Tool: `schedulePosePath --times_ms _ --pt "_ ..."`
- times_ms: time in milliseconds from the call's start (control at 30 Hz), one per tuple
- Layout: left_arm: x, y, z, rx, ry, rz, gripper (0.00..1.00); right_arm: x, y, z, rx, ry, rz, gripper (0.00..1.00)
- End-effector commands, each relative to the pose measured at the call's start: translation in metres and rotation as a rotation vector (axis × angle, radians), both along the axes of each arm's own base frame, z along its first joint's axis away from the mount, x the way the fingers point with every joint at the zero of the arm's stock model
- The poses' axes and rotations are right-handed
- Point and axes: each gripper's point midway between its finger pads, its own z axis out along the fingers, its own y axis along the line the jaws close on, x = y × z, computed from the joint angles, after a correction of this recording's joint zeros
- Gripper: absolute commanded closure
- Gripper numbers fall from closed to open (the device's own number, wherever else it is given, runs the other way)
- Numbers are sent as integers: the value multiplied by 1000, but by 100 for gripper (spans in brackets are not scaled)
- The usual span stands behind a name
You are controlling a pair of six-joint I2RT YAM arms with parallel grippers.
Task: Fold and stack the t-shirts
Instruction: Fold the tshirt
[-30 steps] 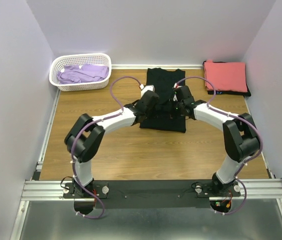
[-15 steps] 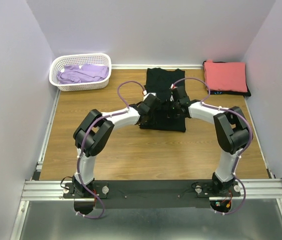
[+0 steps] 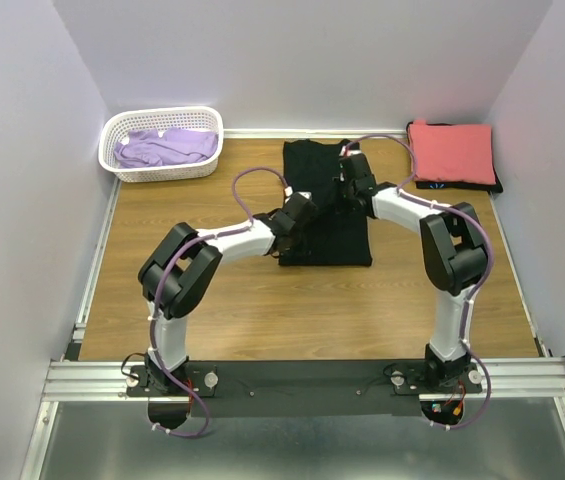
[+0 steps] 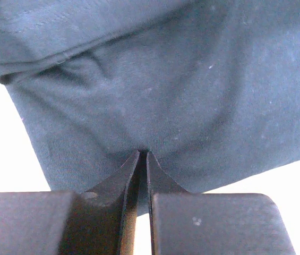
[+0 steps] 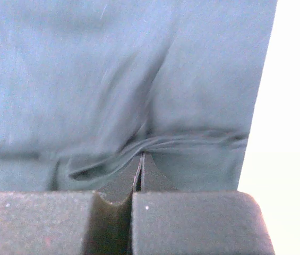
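Note:
The plain black t-shirt (image 3: pixel 334 238) lies on the wooden table at centre back, partly folded, with a raised layer toward the far edge. My left gripper (image 3: pixel 303 207) is shut on a pinch of its fabric (image 4: pixel 192 79), fingertips (image 4: pixel 143 154) pressed together. My right gripper (image 3: pixel 348 180) is shut on a bunched fold of the same shirt (image 5: pixel 86 79), jaws closed (image 5: pixel 141 155). The coral-red t-shirt (image 3: pixel 450 152) lies folded at the back right on a dark one with a teal mark (image 3: pixel 440 184). The lavender t-shirt (image 3: pixel 167 147) is in the basket.
A white plastic lattice basket (image 3: pixel 112 130) stands at the back left. Pale walls close in the table on three sides. A metal rail (image 3: pixel 302 378) carries both arm bases at the near edge.
The right gripper has moved toward the far side and the left one slightly toward the near side, with black fabric pinched in them. The shirt's upper layer has been drawn back over the far part, and the right arm is stretched out further.

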Motion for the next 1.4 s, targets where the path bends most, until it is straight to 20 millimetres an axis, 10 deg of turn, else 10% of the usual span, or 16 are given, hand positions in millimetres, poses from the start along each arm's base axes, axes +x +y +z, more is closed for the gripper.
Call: schedulePosePath --times_ms 0,233,500,833,1367 --pt "-55 23 -24 72 151 -66 83 31 -9 33 -61 -122 -25 98" --pt "-62 29 -2 39 111 -43 78 34 -3 73 -17 -190 3 98" --pt "-16 19 64 -122 -74 58 62 -18 15 110 250 -147 136 97" --pt "5 27 24 -49 -23 93 71 -59 9 85 305 -51 184 97" --pt "145 39 47 -30 -156 225 71 -68 12 64 446 -3 194 97"
